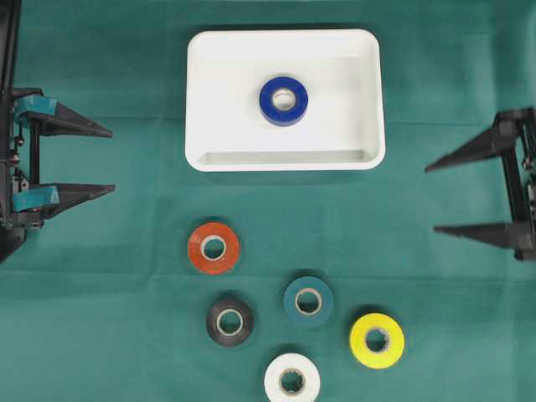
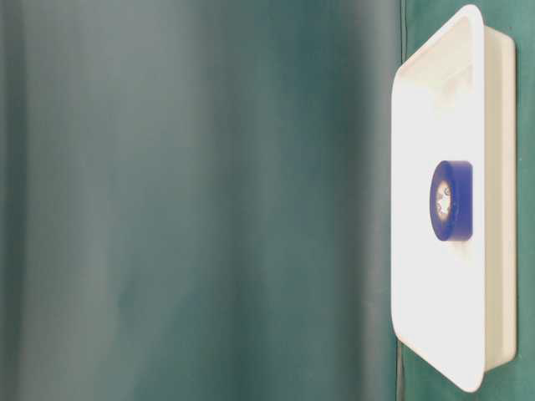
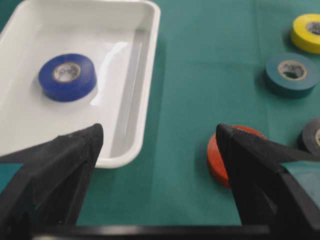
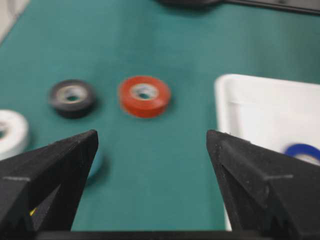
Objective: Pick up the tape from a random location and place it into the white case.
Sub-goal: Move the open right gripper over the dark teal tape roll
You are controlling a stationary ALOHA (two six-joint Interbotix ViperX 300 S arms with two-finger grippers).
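One blue tape roll (image 1: 283,100) already lies flat near the middle of the white case (image 1: 209,59), which sits at 12 o'clock on the green-covered counter (image 1: 452,50). Five more rolls lie flat and loose toward 6 o'clock: the orange tape roll (image 1: 213,248) nearest the case, the black tape roll (image 1: 229,321) and teal tape roll (image 1: 308,301) below it, the white tape roll (image 1: 291,378) at the bottom edge of the overhead view, and the yellow tape roll (image 1: 377,340) toward 4 o'clock. None touches another.

The left hand (image 1: 107,162) waits at 9 o'clock and the right hand (image 1: 430,198) at 3 o'clock, both with jaws spread wide and nothing between them, both well apart from every roll.

Each roll looks light, rigid enough across its width, with a smooth, probably slick outer wrap. The surest hold would likely be across the outer diameter, or one finger through the core and one outside. Pressed off-centre, a roll may skate on the cloth.

The orange roll has the most open room around it. The teal and black rolls sit closer to neighbours, so fingers there risk nudging one. The case's raised rim must be cleared on entry, and the blue roll leaves free floor on either side.
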